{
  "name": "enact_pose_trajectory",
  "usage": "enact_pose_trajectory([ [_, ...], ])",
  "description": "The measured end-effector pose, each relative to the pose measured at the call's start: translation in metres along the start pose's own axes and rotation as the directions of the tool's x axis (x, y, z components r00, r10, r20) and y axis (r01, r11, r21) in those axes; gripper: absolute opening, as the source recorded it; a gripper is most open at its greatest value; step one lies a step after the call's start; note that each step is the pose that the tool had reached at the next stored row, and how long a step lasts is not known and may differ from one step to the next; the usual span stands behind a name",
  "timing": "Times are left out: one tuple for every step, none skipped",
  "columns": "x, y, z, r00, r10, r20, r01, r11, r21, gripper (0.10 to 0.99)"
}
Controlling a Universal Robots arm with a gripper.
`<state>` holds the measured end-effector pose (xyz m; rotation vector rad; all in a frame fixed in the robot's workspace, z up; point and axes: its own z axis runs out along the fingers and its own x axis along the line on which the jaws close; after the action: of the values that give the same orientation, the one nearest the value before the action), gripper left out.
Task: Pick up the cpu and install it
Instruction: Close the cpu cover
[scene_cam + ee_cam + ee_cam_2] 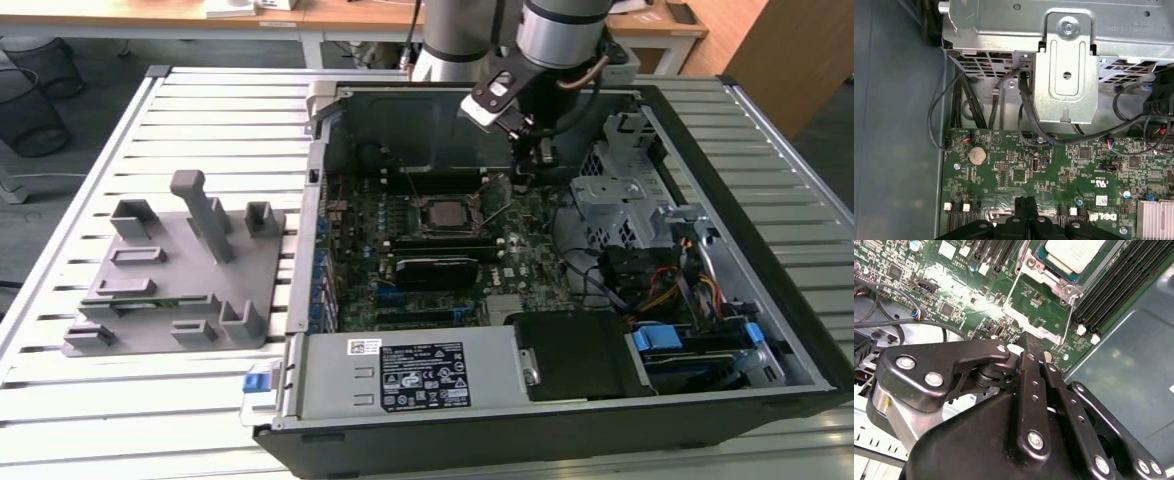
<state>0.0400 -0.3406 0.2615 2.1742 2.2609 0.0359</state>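
Gripper (pixel 523 178) fingers pinched together, nothing between them that I can see. Tip is down over the motherboard (pixel 527 255), near its edge by the drive cage (pixel 621 195). cpu (pixel 1074 252) lies flat in the socket frame (pixel 1026 267) mid-board, just beside the tip, toward the exterior view's left. It's square, so no long axis to line up.
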Motion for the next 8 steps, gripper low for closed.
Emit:
enact_pose_trajectory([
  [0.0003,0.0009,0.0003,1.0,0.0,-0.0001,0.0,1.0,0.001,0.106],
  [0.0005,0.0017,0.0006,1.0,0.0,-0.0001,0.0,1.0,0.001,0.106],
  [0.0008,0.0026,0.0009,1.0,0.0,-0.0001,0.0,1.0,0.002,0.106],
  [0.0011,0.0033,0.0012,1.0,0.0,0.0,0.0,1.0,0.002,0.106],
  [0.0013,0.004,0.0015,1.0,0.0,0.0,0.0,1.0,0.003,0.106],
  [0.0016,0.0046,0.0018,1.0,0.0,-0.0001,0.0,1.0,0.003,0.106],
  [0.0018,0.0052,0.0021,1.0,0.0,0.0001,0.0,1.0,0.003,0.106],
  [0.002,0.0057,0.0025,1.0,0.0,0.0001,0.0,1.0,0.004,0.106],
])
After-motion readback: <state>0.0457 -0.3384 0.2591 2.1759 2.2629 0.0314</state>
